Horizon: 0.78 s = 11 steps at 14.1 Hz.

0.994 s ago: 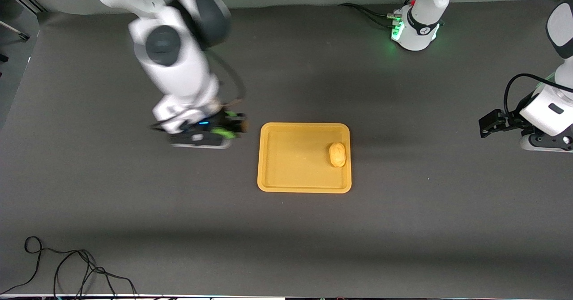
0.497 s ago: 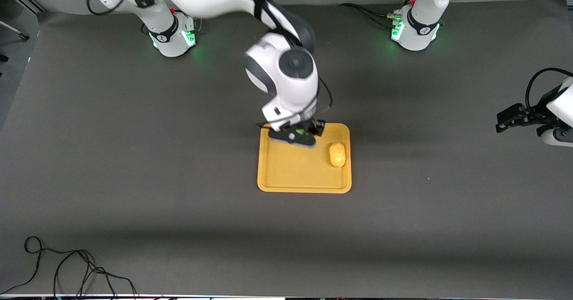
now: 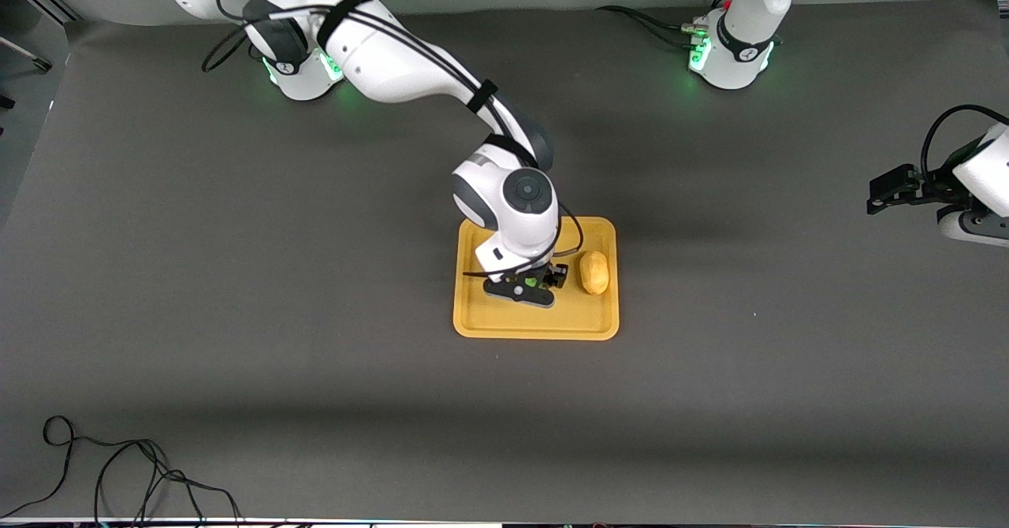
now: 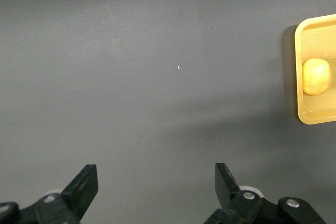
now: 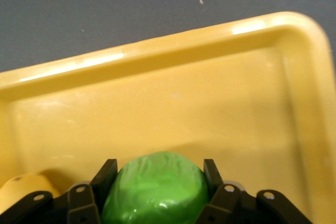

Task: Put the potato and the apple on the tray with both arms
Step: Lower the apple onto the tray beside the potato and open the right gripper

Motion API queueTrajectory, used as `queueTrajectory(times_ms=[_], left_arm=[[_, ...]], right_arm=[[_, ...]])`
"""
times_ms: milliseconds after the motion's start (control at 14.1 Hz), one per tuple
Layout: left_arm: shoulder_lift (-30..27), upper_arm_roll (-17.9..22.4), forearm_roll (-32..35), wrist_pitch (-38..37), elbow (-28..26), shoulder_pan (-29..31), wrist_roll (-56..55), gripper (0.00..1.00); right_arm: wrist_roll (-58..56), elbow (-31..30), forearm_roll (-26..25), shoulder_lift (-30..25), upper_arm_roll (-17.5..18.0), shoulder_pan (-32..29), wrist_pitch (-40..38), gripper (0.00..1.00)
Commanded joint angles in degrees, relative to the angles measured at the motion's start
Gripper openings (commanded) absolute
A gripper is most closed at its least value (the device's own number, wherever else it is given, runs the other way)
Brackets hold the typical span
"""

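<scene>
One item left: apple [image 5: 155, 187] is clenched by right gripper [image 3: 538, 282] over tray [image 3: 473, 319] beside potato [image 3: 593, 273]; released too high, it could be rolled off; left gripper [image 4: 152, 192] is parked open.

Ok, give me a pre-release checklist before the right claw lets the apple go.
1. Apple gripped between the right claw's fingers: ok.
2. Right claw over the tray, inside its rim: ok.
3. Potato already lying in the tray, at the end toward the left arm: ok.
4. Apple apart from the potato: ok in the front view; the right wrist view shows the potato close beside one finger.
5. Apple low enough to touch the tray floor: cannot tell.
6. Left claw open, holding nothing, waiting over bare table off the tray: ok.
</scene>
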Motion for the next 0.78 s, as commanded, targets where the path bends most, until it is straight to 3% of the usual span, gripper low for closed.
queueTrajectory(times_ms=[0, 142, 213, 284, 568, 710], left_arm=[[-0.9, 0.1, -0.2, 0.0, -0.3, -0.6, -0.4, 0.99], [-0.2, 0.0, 0.5, 0.8, -0.2, -0.8, -2.0, 1.00], [0.2, -0.1, 0.5, 1.1, -0.3, -0.8, -2.2, 0.99], [0.2, -0.4, 0.5, 1.0, -0.3, -0.9, -2.3, 0.99], [0.4, -0.8, 1.5, 1.2, -0.1, -0.8, -2.2, 0.99], [0.4, -0.8, 1.6, 1.1, -0.1, -0.9, -2.2, 1.00]], right_arm=[[0.7, 3.1, -1.1, 2.8, -0.3, 0.2, 1.5, 0.55], [0.7, 3.1, -2.4, 3.5, -0.3, 0.1, 2.0, 0.55], [0.9, 3.1, -2.7, 3.6, -0.3, -0.1, 2.0, 0.63], [0.9, 3.1, -2.6, 3.6, -0.3, -0.3, 2.0, 1.00], [0.7, 3.2, -2.6, 0.9, -0.3, 0.1, -0.2, 1.00], [0.7, 3.4, -2.3, -3.1, -0.2, 0.0, -6.6, 1.00]])
